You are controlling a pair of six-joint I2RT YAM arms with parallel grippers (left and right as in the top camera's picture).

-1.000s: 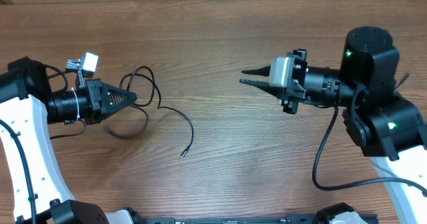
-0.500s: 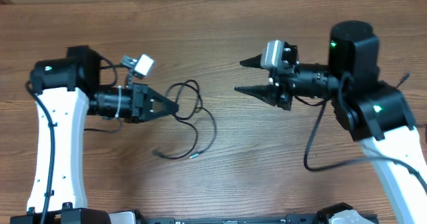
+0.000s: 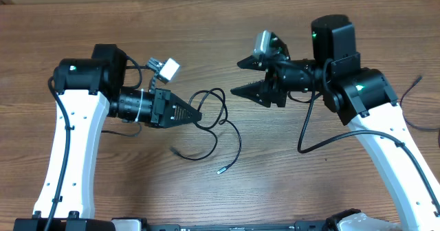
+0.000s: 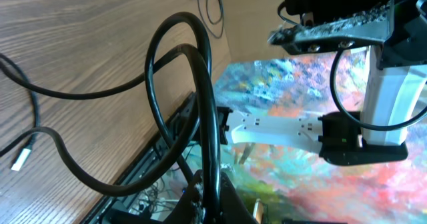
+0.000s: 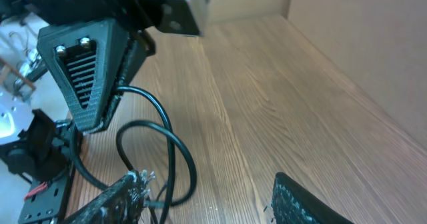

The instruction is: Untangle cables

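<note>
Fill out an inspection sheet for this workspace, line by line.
Surface: brown wood-grain table, flat.
Job's things: thin black cables looped together near the centre; one small plug end hangs above the wood.
Clutter: another black cable on the right of the table.
Grippers: left gripper, jaws shut on a cable loop; right gripper, jaws open, holding nothing, close to the loops.
Cables: thicker black arm wire hangs off the right arm.
Surroundings: multicoloured patterned floor beyond the table edge.
</note>
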